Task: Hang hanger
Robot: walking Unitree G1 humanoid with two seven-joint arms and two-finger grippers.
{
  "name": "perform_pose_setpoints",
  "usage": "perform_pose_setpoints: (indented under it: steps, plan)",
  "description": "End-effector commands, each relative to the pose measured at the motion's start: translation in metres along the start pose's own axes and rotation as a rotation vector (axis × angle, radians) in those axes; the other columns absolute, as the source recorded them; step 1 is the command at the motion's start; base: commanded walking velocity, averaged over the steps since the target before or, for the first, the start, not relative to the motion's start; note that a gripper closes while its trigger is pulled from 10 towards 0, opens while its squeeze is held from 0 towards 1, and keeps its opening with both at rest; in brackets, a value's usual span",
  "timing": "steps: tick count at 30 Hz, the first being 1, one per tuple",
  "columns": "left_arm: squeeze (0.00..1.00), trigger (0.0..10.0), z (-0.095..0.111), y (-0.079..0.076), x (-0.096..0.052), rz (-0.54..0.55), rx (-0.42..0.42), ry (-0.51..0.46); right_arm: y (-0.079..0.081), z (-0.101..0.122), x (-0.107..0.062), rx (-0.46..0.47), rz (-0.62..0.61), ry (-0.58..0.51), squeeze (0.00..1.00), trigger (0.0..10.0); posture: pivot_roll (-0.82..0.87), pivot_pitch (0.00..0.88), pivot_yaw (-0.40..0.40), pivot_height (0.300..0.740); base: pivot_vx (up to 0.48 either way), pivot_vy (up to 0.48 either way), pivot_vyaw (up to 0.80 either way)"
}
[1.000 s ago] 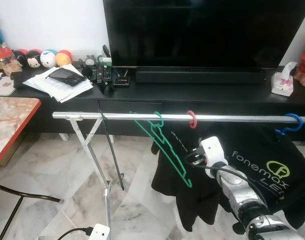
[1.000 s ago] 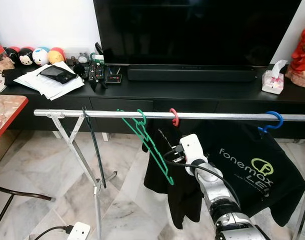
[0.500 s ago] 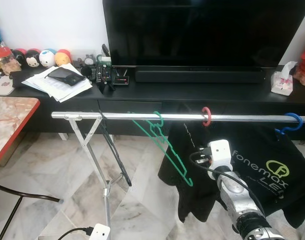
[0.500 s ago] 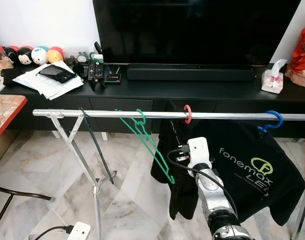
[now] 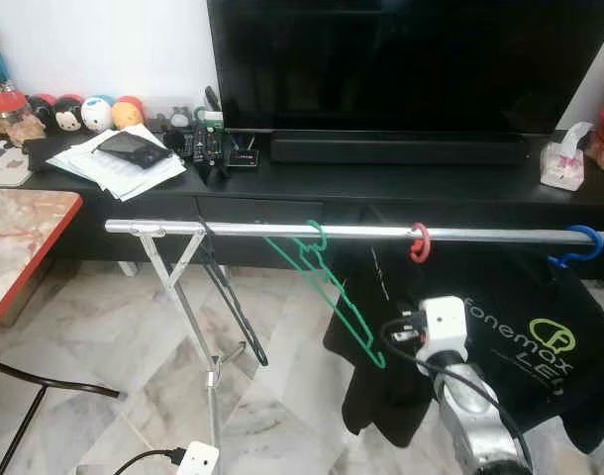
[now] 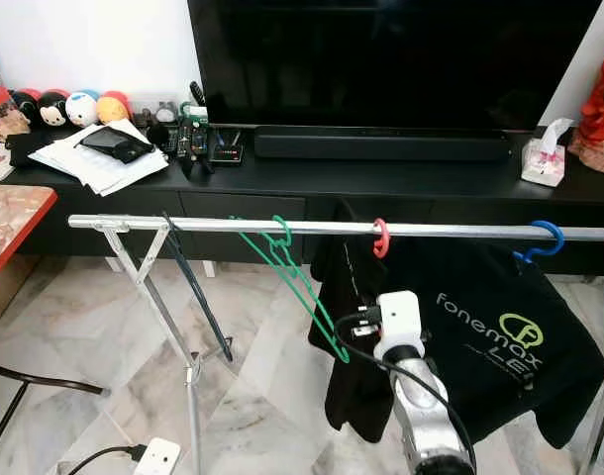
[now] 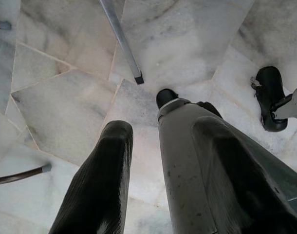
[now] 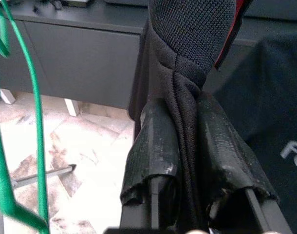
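Note:
A silver clothes rail (image 5: 252, 230) crosses in front of me. An empty green hanger (image 5: 332, 297) hangs near its middle and a thin black hanger (image 5: 231, 322) further left. A red hanger hook (image 5: 418, 241) carries a black garment (image 5: 366, 336). My right gripper (image 8: 185, 112) is shut on a fold of that garment, just below the rail; its white wrist camera (image 5: 446, 322) sits to the right of the cloth. A blue hook (image 5: 582, 237) holds a black printed T-shirt (image 5: 540, 346). My left gripper (image 7: 160, 126) hangs idle, open, pointing at the floor.
Behind the rail stands a black TV console (image 5: 381, 183) with a large TV, papers (image 5: 119, 163), remotes and a tissue box (image 5: 559, 163). A red-edged marble table (image 5: 20, 233) is at the left. The rail's legs (image 5: 188, 317) are on the marble floor.
The red hook with the black garment has slid right along the rail, pulled by my right gripper. The black hanger at the left has swung.

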State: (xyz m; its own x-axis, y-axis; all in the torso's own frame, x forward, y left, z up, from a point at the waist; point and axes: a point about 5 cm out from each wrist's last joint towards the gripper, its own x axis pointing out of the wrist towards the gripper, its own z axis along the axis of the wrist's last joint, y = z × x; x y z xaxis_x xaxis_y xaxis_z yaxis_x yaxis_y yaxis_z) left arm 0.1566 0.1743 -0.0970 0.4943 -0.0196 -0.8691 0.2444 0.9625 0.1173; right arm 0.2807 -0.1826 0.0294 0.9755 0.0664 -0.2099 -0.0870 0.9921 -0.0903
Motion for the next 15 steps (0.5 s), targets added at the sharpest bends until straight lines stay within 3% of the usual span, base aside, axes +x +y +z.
perform_pose_setpoints:
  steps: [1,10,12,13,14,15]
  plan:
    - [0.0,10.0,-0.011,-0.005,-0.001,-0.017,0.013,0.043,-0.002,0.009,-0.003,0.009,-0.028,-0.056,0.0,0.0,-0.14,0.0,-0.017,0.74,0.0,0.0,0.0]
    - [0.0,10.0,-0.011,-0.005,-0.001,-0.017,0.017,0.039,-0.008,0.004,-0.013,0.028,-0.083,-0.045,0.0,0.0,-0.14,0.0,-0.017,0.74,0.0,0.0,0.0]
    - [0.0,10.0,-0.011,-0.005,-0.001,-0.016,0.017,0.039,-0.007,0.0,-0.014,0.032,-0.075,-0.028,0.0,0.5,-0.14,0.0,-0.017,0.74,0.0,0.0,0.0]
    - [0.0,10.0,-0.011,-0.005,-0.001,-0.016,0.017,0.039,-0.007,-0.007,-0.014,0.035,-0.078,0.005,0.0,4.4,-0.14,0.0,-0.017,0.74,0.0,0.0,0.0]
    - [0.0,10.0,-0.01,-0.005,-0.001,-0.016,0.017,0.038,-0.008,-0.014,-0.014,0.041,-0.086,0.038,0.0,10.0,-0.14,0.0,-0.019,0.74,0.0,0.0,0.0]
    - [0.0,10.0,-0.01,-0.005,-0.001,-0.014,0.014,0.034,-0.011,-0.021,-0.015,0.048,-0.101,0.076,0.0,10.0,-0.13,0.0,-0.02,0.74,0.0,0.0,0.0]
